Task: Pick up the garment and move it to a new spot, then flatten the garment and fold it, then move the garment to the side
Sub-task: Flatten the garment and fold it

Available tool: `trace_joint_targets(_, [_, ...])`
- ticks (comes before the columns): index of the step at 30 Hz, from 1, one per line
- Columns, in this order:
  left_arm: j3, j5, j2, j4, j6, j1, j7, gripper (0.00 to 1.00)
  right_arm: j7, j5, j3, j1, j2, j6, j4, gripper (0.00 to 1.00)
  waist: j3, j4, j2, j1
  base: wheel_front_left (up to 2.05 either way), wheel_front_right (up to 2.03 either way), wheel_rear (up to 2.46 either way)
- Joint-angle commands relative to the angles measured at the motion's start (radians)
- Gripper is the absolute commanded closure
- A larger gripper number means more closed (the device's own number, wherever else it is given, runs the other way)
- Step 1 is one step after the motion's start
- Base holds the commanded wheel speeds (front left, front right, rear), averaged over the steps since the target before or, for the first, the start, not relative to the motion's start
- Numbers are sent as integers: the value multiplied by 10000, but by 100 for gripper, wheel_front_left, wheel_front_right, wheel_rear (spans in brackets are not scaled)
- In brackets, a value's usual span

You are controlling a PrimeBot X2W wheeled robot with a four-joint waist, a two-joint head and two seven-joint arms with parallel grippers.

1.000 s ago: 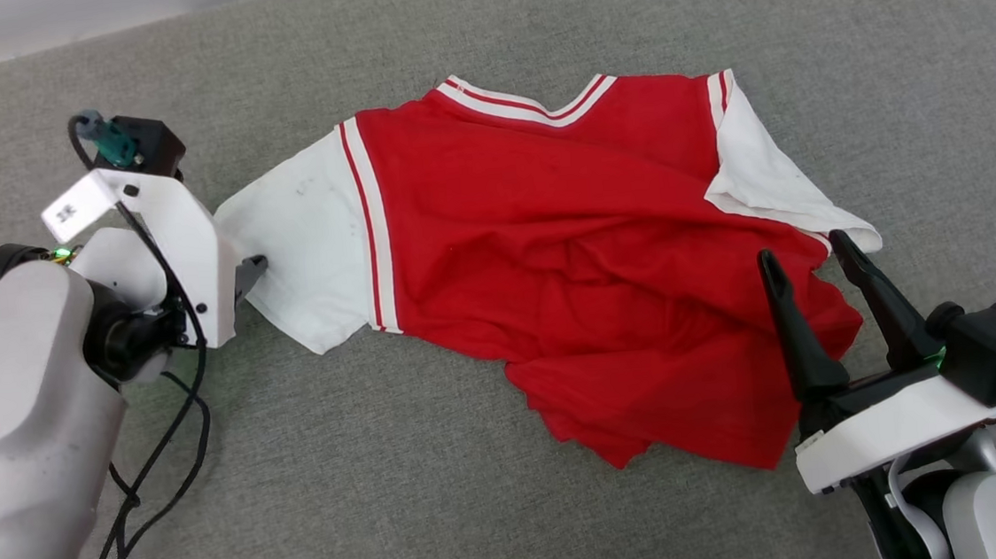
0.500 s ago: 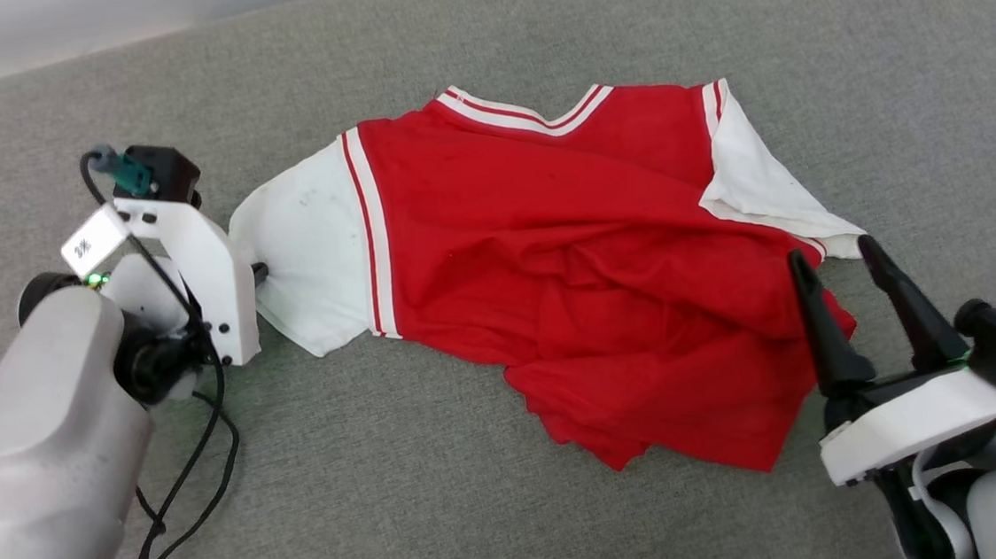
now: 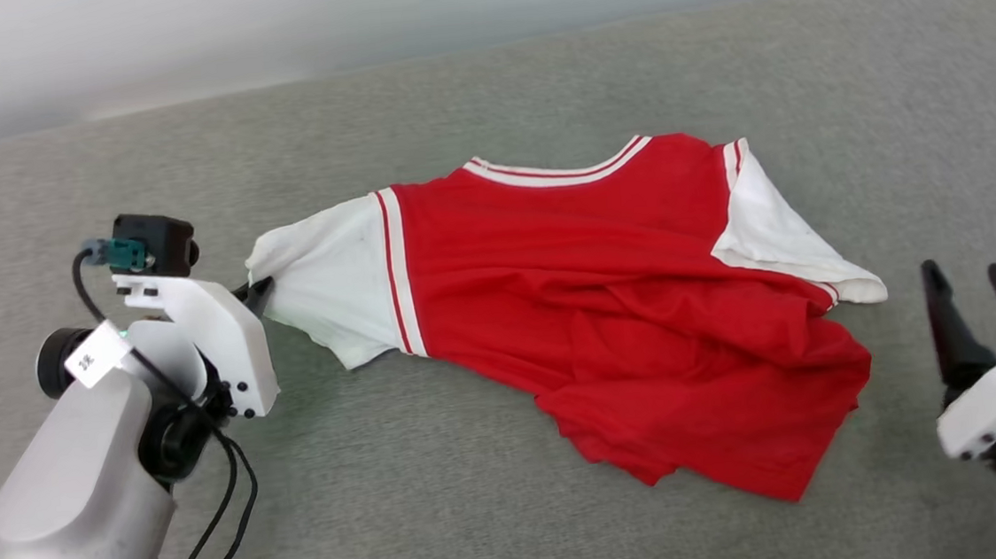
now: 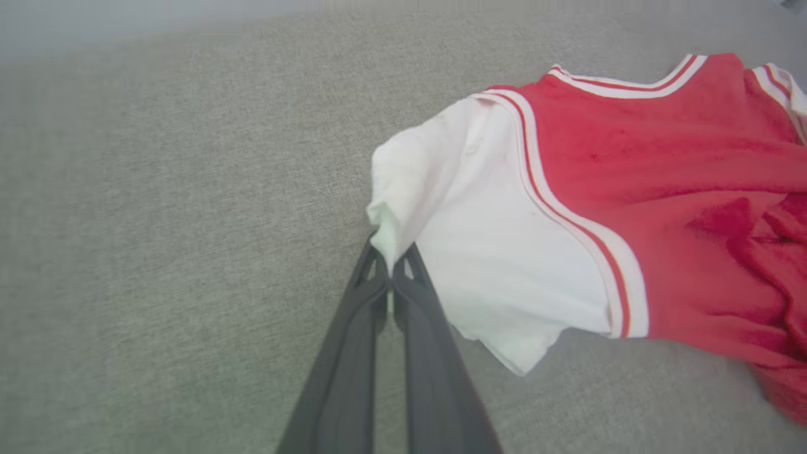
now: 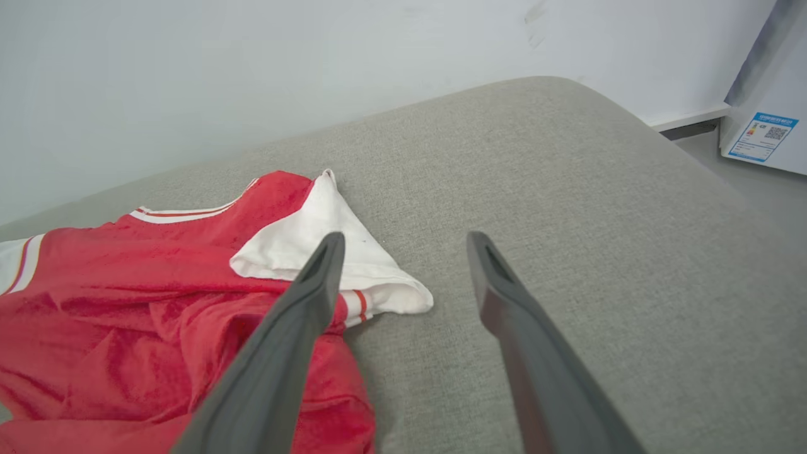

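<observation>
Garment (image 3: 624, 305), limp and probably light, was clamped at its white sleeve (image 4: 479, 252) edge by the left jaws, while the right jaws were held apart, empty.

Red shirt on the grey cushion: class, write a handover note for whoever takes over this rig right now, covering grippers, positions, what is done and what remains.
Left gripper: shut on the edge of the white sleeve of the shirt.
Right gripper: open, beside the other sleeve, not touching it.
Shirt: rumpled on the grey cushion, lower half bunched.
Done: one sleeve gripped.
Left: lift and move it, flatten, fold, set aside.
</observation>
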Motion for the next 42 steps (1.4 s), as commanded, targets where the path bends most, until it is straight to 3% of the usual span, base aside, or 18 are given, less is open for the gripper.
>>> trace_joint_targets(1, [67, 54, 134, -303, 143, 214, -83, 100, 288, 118, -119, -296, -208, -3, 176, 0, -173, 264, 0, 0, 0, 0, 0])
trace_joint_targets(6, [200, 97, 427, -1758, 580, 651, -116, 100, 2043, 651, -188, -1291, -1025, -3, 1314, 0, -58, 699, 0, 0, 0, 0, 0])
trace_joint_targets(15, [228, 256, 747, -3779, 990, 710, 102, 100, 5048, 1208, 1102, -3462, -2088, -3, 2812, 0, 758, 1500, 0, 0, 0, 0, 0])
trace_joint_targets(23, [179, 271, 702, -4262, 947, 442, 45, 100, 6232, 1338, 1837, -5059, -2192, -3, 4382, 0, 1420, 1779, 0, 0, 0, 0, 0])
trace_joint_targets(28, [117, 220, 693, -4137, 878, 435, 47, 100, 7580, 1354, 2347, -5032, -1950, -3, 5685, 0, 1525, 1801, 0, 0, 0, 0, 0])
trace_joint_targets(29, [116, 204, 700, -4115, 853, 433, 36, 100, 7846, 1319, 2367, -4990, -1882, -3, 5875, 8, 1535, 1798, 0, 0, 0, 0, 0])
trace_joint_targets(30, [110, 201, 700, -4085, 832, 421, 22, 100, 8084, 1309, 2390, -4983, -1826, -3, 6014, 56, 1538, 1799, 0, 0, 0, 0, 0])
trace_joint_targets(32, [85, 288, 749, -4014, 825, 378, -20, 100, 8311, 1286, 2483, -5024, -1770, -3, 6108, 100, 1521, 1797, 0, 0, 0, 0, 0])
trace_joint_targets(36, [70, 338, 736, -3806, 836, 343, -123, 100, 8289, 1347, 2532, -5306, -1912, -5, 5947, 100, 1350, 1761, 0, 0, 0, 0, 0])
trace_joint_targets(42, [389, 441, 578, -3322, 1115, 78, -761, 100, 7120, 1154, 2846, -6060, -2441, -6, 5156, 100, 815, 1638, 0, 0, 0, 0, 0])
